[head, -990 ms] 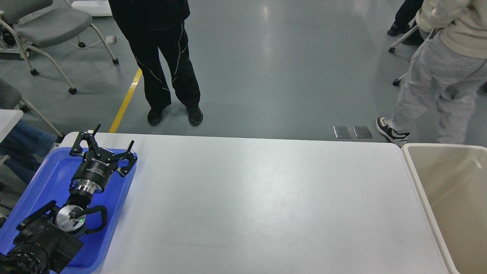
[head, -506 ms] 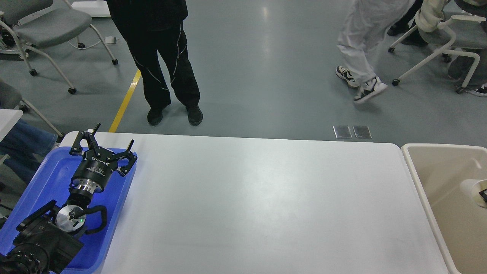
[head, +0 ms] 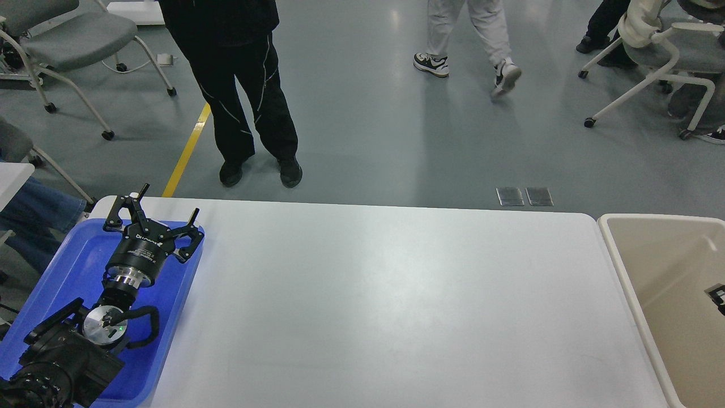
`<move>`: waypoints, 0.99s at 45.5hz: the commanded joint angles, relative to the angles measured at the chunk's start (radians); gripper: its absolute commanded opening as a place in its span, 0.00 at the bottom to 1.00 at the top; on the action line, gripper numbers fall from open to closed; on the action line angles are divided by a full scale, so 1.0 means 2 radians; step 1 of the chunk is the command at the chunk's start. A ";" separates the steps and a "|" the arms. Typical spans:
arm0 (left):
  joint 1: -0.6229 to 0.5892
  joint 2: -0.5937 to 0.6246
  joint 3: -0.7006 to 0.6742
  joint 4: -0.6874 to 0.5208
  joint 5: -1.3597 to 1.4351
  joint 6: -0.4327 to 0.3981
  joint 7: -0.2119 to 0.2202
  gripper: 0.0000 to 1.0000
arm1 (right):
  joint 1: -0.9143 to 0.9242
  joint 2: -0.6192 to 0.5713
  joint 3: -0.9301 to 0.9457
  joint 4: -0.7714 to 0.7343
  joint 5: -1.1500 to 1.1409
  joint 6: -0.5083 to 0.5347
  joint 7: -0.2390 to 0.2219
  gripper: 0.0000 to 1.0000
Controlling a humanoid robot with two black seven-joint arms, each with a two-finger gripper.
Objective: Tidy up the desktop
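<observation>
Left gripper [head: 154,220] spread and empty over tray [head: 68,266], lower left; desktop [head: 396,306] stretching rightward toward bin [head: 623,266].

One white desktop [head: 396,306] fills the middle of the frame. One blue tray [head: 73,266] sits at lower left, one beige bin [head: 628,283] at lower right. One robot arm shows, and one left gripper [head: 164,218] with two fingers spread apart over the tray. Two metal floor plates [head: 524,196] lie beyond the far edge. Three wheeled chairs: two at left, one [head: 662,56] upper right. One person in black trousers [head: 243,102] stands, another in pale trousers [head: 470,34] is mid-stride at top.
</observation>
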 commanded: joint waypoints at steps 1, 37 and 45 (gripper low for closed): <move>0.000 0.000 0.000 0.000 0.000 0.000 0.000 1.00 | 0.017 -0.004 0.003 0.007 0.000 -0.004 0.000 0.99; 0.000 0.000 0.000 0.000 0.000 0.000 0.001 1.00 | 0.272 -0.187 0.291 0.292 0.000 0.006 -0.001 1.00; 0.000 0.000 0.000 0.001 0.000 0.000 0.001 1.00 | 0.266 -0.185 0.390 0.358 0.000 0.004 0.002 1.00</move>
